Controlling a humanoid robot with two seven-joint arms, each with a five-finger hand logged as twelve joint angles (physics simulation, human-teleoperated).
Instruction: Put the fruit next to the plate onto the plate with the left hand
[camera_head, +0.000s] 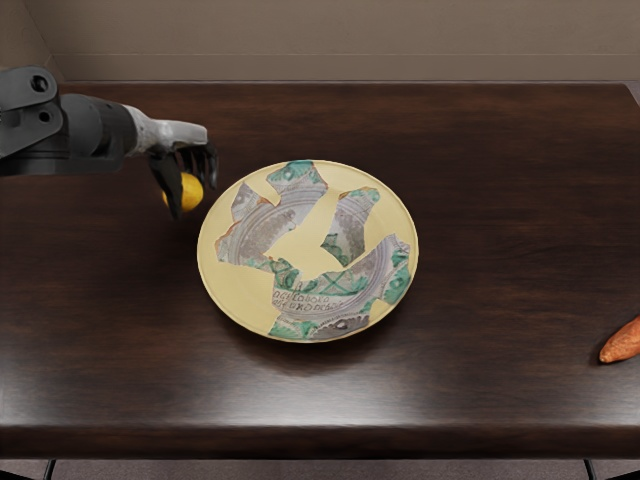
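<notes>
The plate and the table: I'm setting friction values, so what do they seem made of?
The plate looks like glazed ceramic: cream-yellow and smooth, with patchy green-grey printed decoration. The table looks like dark stained wood with a satin finish: faint lengthwise grain streaks and soft reflections. As these are renders, both are guesses.

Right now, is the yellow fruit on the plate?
Off: the fruit is beside the plate, at its left rim, left hand curled around it.
</notes>
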